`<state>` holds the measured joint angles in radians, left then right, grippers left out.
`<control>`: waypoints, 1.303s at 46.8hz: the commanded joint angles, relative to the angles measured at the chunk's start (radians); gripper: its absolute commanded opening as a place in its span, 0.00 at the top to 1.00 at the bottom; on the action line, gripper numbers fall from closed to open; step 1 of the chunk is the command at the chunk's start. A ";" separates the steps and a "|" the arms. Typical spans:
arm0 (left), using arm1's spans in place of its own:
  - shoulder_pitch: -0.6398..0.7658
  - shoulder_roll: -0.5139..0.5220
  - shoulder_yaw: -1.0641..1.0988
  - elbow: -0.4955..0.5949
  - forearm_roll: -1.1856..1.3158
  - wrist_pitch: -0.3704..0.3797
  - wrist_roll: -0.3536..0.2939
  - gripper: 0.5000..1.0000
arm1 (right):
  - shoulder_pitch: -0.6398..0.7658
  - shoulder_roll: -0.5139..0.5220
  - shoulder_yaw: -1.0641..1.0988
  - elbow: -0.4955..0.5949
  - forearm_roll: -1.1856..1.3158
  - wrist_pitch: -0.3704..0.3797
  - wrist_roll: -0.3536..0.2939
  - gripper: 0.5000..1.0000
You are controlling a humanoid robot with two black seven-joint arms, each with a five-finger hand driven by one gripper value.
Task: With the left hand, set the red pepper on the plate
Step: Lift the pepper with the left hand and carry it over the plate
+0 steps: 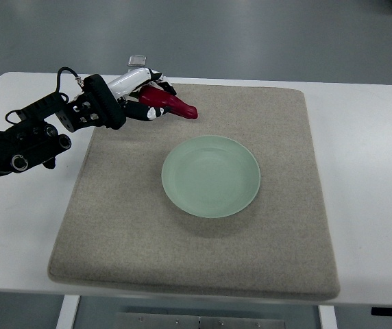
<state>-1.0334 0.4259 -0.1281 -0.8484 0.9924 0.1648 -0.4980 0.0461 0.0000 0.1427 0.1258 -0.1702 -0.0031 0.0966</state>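
The red pepper (170, 104) is gripped by the left hand (147, 96), whose fingers are curled around its stem end at the far left corner of the grey mat (285, 226) on the table (367, 157). Its long axis runs rightward from the hand, with the tip pointed roughly toward the green plate (211, 176). The plate lies nearer the camera and to the right, apart from the pepper. The right hand is not seen.
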 commanded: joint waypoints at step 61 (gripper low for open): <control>0.050 -0.002 0.056 -0.205 0.025 -0.024 -0.086 1.00 | 0.000 0.000 0.000 0.000 0.000 0.000 0.000 0.14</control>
<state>-0.9898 0.4243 -0.0725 -1.0534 1.0171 0.1398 -0.5820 0.0460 0.0000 0.1427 0.1258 -0.1702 -0.0031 0.0966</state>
